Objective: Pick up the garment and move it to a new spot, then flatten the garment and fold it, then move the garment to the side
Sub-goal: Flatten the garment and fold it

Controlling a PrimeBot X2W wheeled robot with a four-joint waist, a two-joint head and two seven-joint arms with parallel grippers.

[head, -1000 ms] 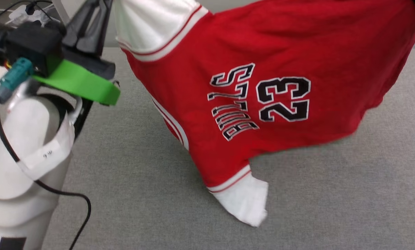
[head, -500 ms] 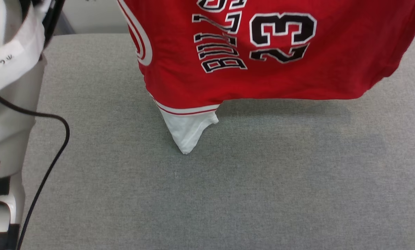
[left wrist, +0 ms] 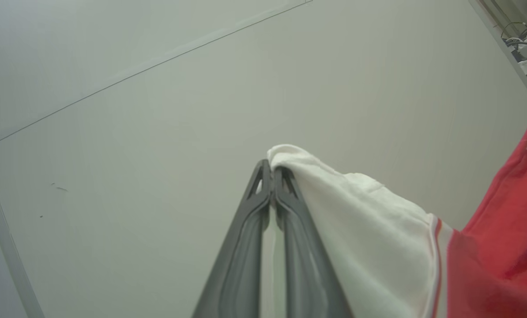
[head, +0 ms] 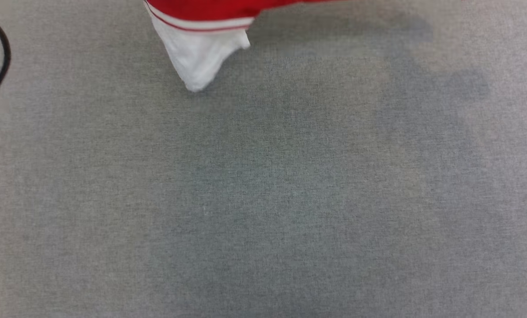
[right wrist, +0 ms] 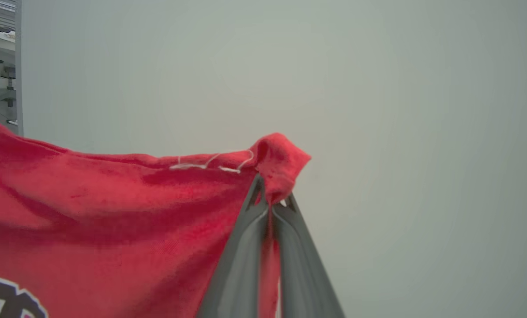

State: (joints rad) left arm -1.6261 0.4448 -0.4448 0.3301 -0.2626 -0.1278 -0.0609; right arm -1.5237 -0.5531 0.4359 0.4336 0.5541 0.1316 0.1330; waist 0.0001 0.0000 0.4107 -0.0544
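No writing reads clearly: the right wrist view catches only a corner of black, white-edged lettering [right wrist: 3, 296] on the red cloth, too cropped to make out.

The desk [head: 290, 198] is covered in plain grey woven fabric, with a black cable [head: 1, 75] looping in at the head view's left edge. Behind both wrists stands a pale, bare wall [left wrist: 157, 110].

The garment [head: 201, 57] hangs above the desk, held up between the two arms. One white sleeve with striped trim dangles at the top of the head view, its tip perhaps brushing the surface. The left tool [left wrist: 271, 176] is pinched together on the other white sleeve, and the right tool [right wrist: 270, 194] is clamped on a bunched red corner of the hem.

Since half a second ago the head camera has tipped downward. The hanging sleeve now sits at the top edge, and the "23" and "BULLS" print, readable then, has passed above the frame.
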